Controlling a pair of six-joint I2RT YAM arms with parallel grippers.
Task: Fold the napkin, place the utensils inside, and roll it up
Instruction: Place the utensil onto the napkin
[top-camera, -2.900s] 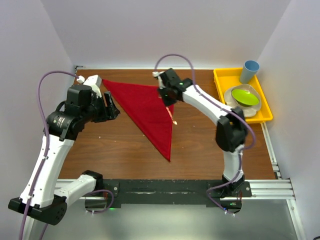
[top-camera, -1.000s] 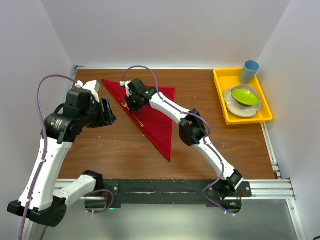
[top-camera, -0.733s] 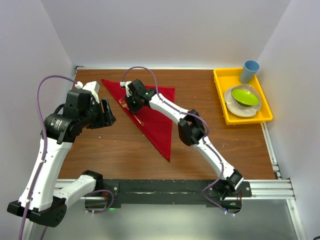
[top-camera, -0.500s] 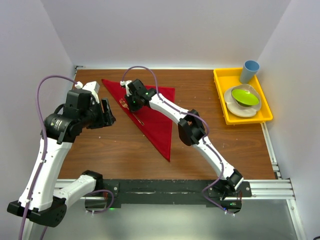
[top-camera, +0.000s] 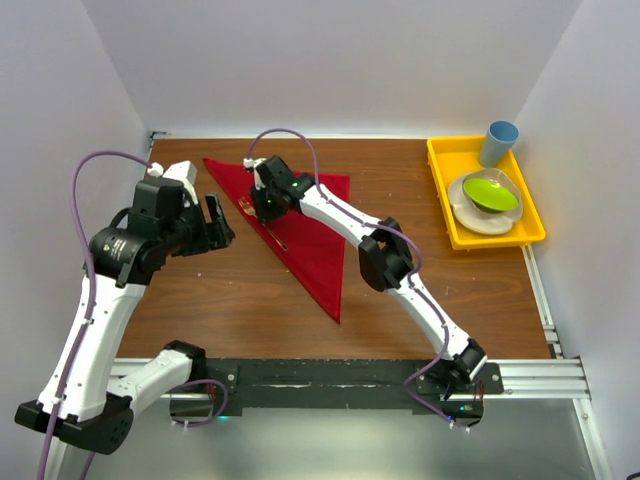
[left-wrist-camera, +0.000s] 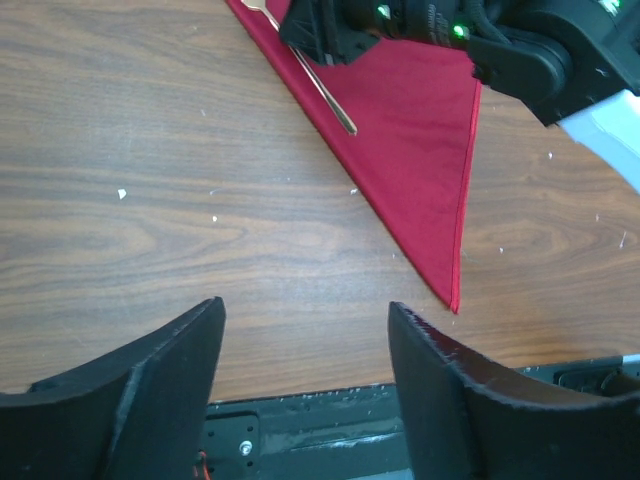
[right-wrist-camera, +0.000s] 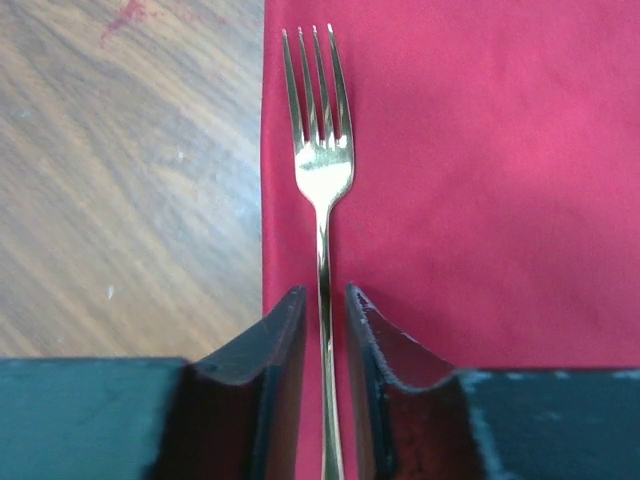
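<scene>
My right gripper (right-wrist-camera: 324, 390) stands slightly parted astride the fork (right-wrist-camera: 322, 170) handle, released (slim gaps show either side). The fork lies on the napkin (right-wrist-camera: 470, 180) at its 9 o'clock edge, tines toward 12 o'clock. My left gripper (left-wrist-camera: 305, 370) hangs wide apart, empty. Placement looks done. Next: lift clear, then roll the cloth.

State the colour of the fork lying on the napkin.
The fork is a shiny silver-coloured metal. The right wrist view shows it best.
</scene>
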